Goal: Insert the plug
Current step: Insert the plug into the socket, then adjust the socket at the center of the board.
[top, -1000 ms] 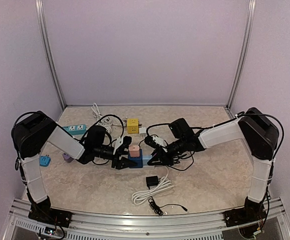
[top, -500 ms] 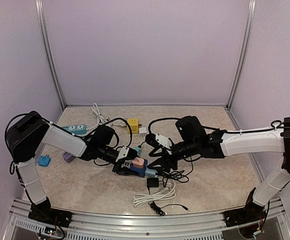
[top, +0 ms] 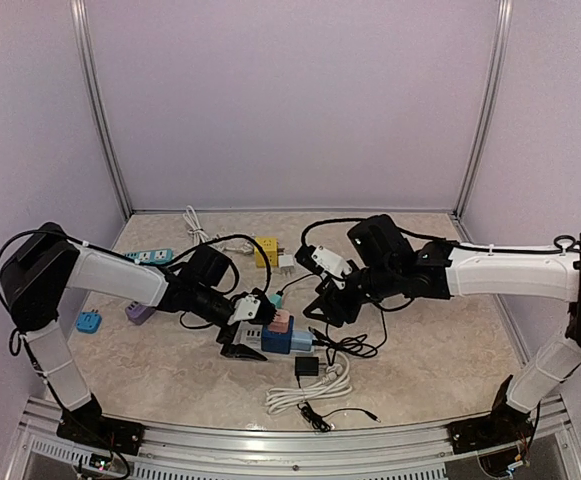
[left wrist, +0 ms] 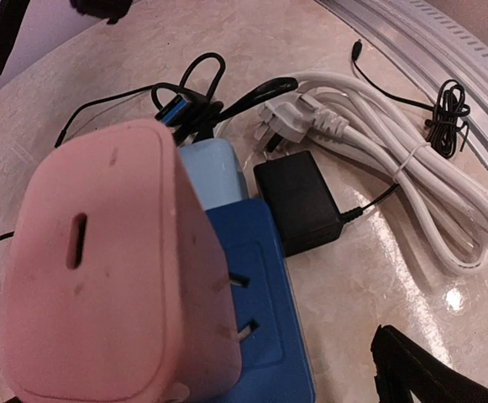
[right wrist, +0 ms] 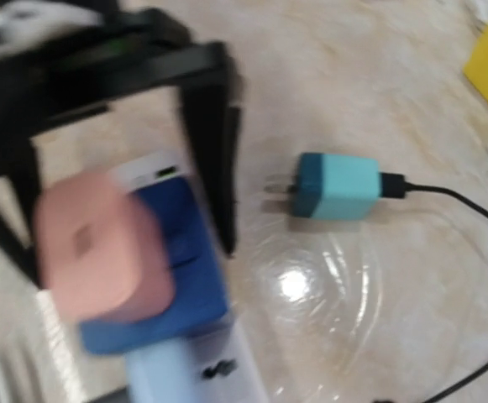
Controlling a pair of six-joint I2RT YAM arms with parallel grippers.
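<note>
Shows pink plug (left wrist: 101, 269) standing on blue socket block (left wrist: 264, 336), prongs partly bared; puts left gripper (top: 250, 328) nearest, spread open astride block; leaves right gripper (top: 328, 305) just beside block, jaw state unclear.

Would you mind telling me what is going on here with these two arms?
The pink plug stands on the blue socket block with its prongs partly showing, so it may not be fully seated. The left gripper is open and straddles the plug without clamping it. The right gripper hangs just beyond, holding nothing I can see. A teal plug lies loose on the table.
</note>
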